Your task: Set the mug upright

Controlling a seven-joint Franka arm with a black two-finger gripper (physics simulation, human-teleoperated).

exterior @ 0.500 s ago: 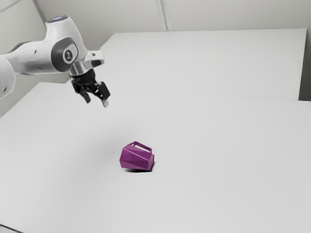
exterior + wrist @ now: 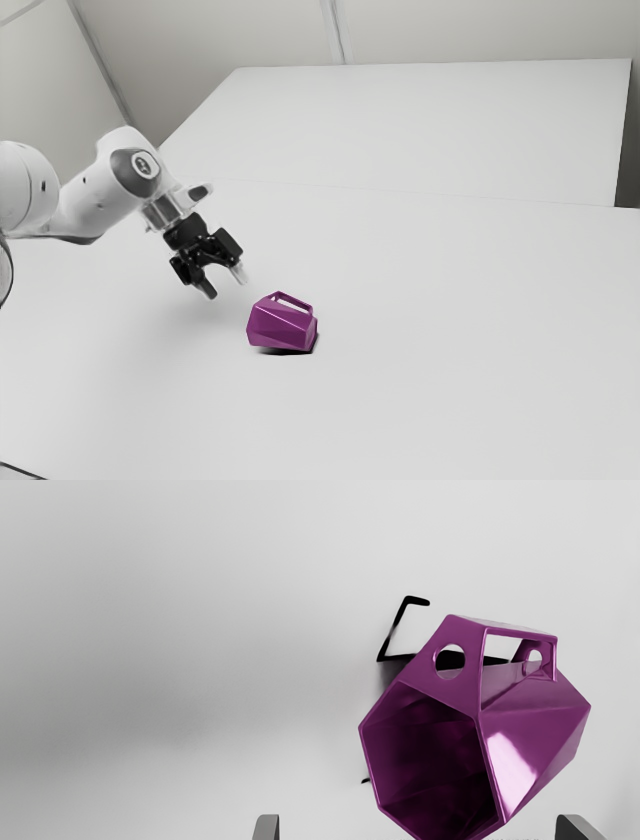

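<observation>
Wide apart stand the two fingers of my gripper (image 2: 225,284), tilted downward over the table and near the mug (image 2: 283,325), on its exterior view's left side, with a gap between them. From where I sit, the mug lies on its side on the table (image 2: 450,390), its handle (image 2: 293,302) uppermost. Its open mouth (image 2: 435,760) faces my wrist camera, so I can see into the dark inside, and its base is toward the exterior view's right. The purple walls are faceted, with a bright glint on one face, and a round hole (image 2: 450,661) goes through the end of the handle nearer me. A black shadow (image 2: 407,602) falls on the pale tabletop beside the mug, with an angular outline. Farther out, my white arm (image 2: 105,200) reaches in from the exterior view's left, bent down toward the mug, and a light wall (image 2: 230,30) stands in the background.
</observation>
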